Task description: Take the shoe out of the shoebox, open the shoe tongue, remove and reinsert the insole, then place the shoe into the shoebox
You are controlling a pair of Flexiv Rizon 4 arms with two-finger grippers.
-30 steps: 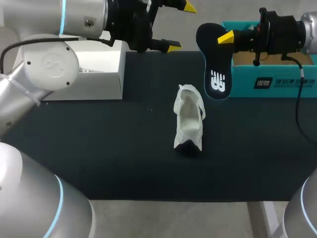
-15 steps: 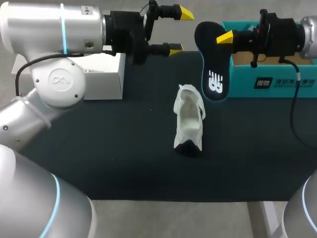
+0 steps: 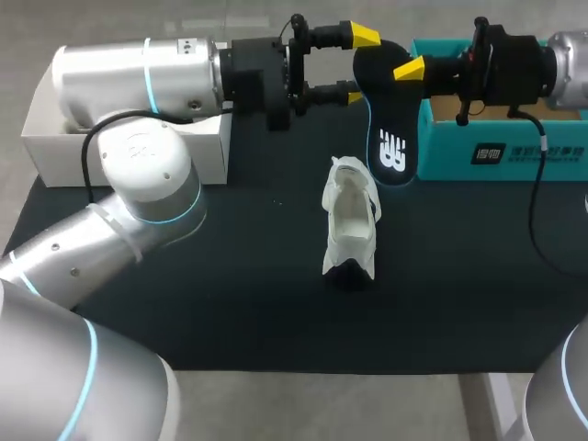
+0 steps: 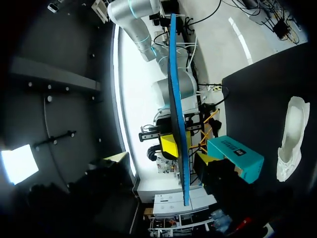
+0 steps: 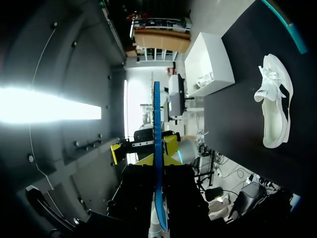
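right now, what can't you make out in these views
- Shoebox interior: head view, mostly covered by the right arm and cut by the edge.
- Right pincer, second finger: head view, behind the insole.
- Insole's faces: both wrist views, edge-on only.

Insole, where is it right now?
Head view: the insole hangs over the table's far middle, held by the right gripper, beside the teal shoebox, beyond the shoe.

White shoe point(image 3: 350, 225) with a black patch, on a black desk point(image 3: 184, 294). Black insole point(image 3: 390, 129), blue-edged, white logo. Teal shoebox point(image 3: 501, 152) with white print; white box point(image 3: 138, 152). Yellow tips on left hand point(image 3: 356, 62) and right hand point(image 3: 407, 70).
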